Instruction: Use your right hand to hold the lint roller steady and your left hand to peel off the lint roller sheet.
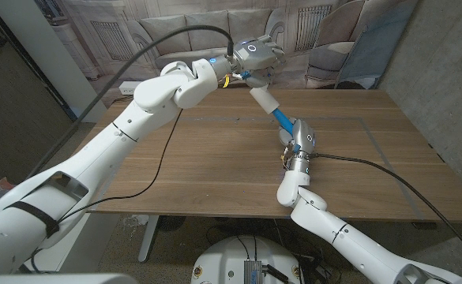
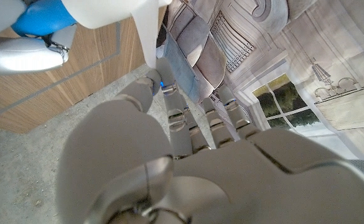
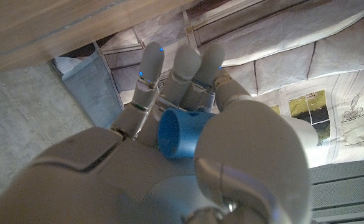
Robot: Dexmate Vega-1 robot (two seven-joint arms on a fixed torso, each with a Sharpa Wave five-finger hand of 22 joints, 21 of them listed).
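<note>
Above middle of wooden table [image 1: 215, 158]: lint roller [image 1: 272, 108] held tilted in air, white roll uppermost, blue handle slanting down into right hand [image 1: 302, 138], fingers wrapped round handle. Left hand [image 1: 254, 57] at roll's upper end, pinching pale lint roller sheet [image 2: 145, 31] that tapers toward its fingertips [image 2: 145, 87].

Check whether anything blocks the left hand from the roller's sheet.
Nothing visible does. The left hand is already at the top of the roller, pinching the white sheet. The right hand holds the blue handle below, clear of the sheet.
</note>
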